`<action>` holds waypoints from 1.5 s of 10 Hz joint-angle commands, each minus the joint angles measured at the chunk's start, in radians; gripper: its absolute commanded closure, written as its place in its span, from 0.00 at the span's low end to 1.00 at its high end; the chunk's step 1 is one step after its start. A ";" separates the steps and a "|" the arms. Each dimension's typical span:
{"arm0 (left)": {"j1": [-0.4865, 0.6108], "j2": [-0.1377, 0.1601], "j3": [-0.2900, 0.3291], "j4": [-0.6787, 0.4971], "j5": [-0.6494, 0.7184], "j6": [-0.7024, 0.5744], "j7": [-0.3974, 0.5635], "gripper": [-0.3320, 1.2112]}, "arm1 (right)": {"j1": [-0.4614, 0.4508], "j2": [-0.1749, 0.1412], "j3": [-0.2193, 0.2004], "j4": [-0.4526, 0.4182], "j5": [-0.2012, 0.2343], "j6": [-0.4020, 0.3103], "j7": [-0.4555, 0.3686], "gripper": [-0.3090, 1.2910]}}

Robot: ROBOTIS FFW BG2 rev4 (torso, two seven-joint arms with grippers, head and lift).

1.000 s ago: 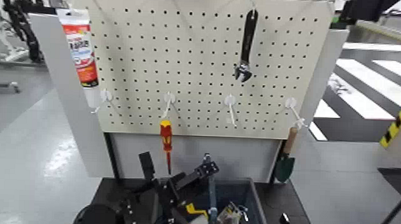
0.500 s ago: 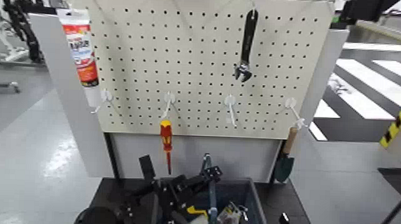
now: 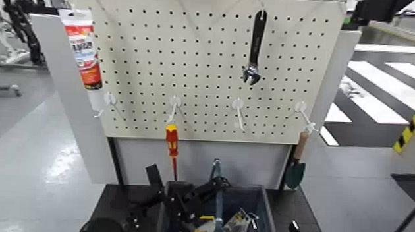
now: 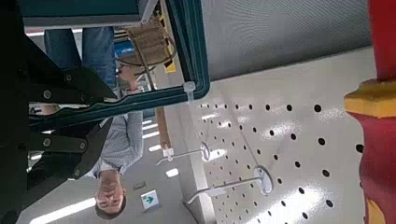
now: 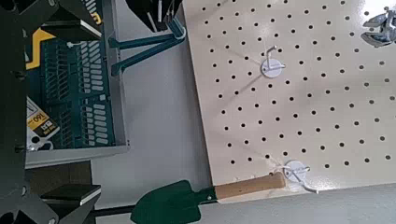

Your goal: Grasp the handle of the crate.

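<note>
We see the handle point(image 3: 216, 190), a slim blue-grey bar, standing upright from the middle of the crate point(image 3: 263, 198), a dark grey-blue bin at the bottom centre of the head view, just below the pegboard point(image 3: 212, 58). Yellow-marked tools point(image 3: 236, 224) lie inside the crate. Our left gripper point(image 3: 213, 183) reaches in from the left, its black fingers point(image 3: 204, 188) right against the handle; they are closed, it seems on the bar. In the left wrist view the crate's rim point(image 4: 191, 56) and the handle's bar point(image 4: 112, 105) pass close to the camera, with a person point(image 4: 112, 159) visible beyond.

Our right gripper point(image 3: 297, 231) rests low at the crate's right side, its fingers open. The right wrist view shows the crate's ribbed inside point(image 5: 75, 84) and the handle point(image 5: 149, 45) beside the pegboard.

On the pegboard, a red-and-yellow screwdriver point(image 3: 172, 146) hangs just above the crate's left end, a black wrench point(image 3: 255, 50) hangs higher up, and a small green trowel point(image 3: 295, 168) hangs at the lower right corner. A red-and-white packet point(image 3: 84, 50) hangs on the left post
</note>
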 commanded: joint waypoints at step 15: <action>0.219 0.023 0.132 -0.312 0.157 0.146 0.272 0.98 | 0.010 0.008 -0.012 -0.005 0.003 -0.001 -0.002 0.28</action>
